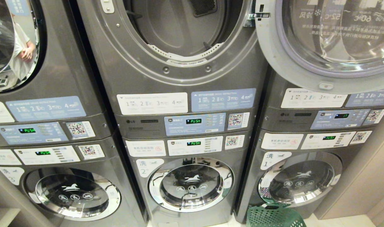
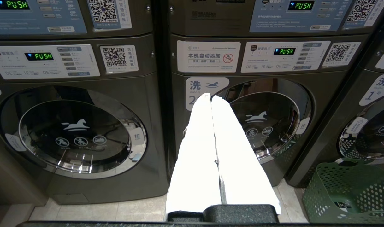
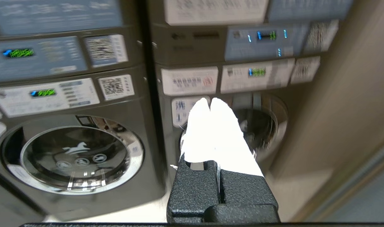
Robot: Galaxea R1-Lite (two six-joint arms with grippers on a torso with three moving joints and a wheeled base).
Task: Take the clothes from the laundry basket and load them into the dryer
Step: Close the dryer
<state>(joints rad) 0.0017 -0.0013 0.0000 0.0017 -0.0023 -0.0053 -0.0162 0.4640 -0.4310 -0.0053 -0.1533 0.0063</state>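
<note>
The dryer [image 1: 179,28] is the upper machine of the middle stack; its drum stands open and looks bare, and its round door [image 1: 330,41] is swung out to the right. The dark green laundry basket [image 1: 274,217] sits on the floor before the right-hand stack and also shows in the left wrist view [image 2: 346,192]. No clothes show in any view. My left gripper [image 2: 210,96] is shut and empty, pointing at the middle lower washer. My right gripper [image 3: 209,100] is also shut and empty, facing the right-hand lower washer. Neither gripper appears in the head view.
Three grey stacks of machines fill the wall, with closed lower washers [image 1: 190,184] and control panels [image 1: 195,123] between the units. A beige wall [image 1: 362,186] borders the right stack. A person is reflected in the upper left door [image 1: 21,50]. Pale floor tiles [image 2: 132,211] lie before the machines.
</note>
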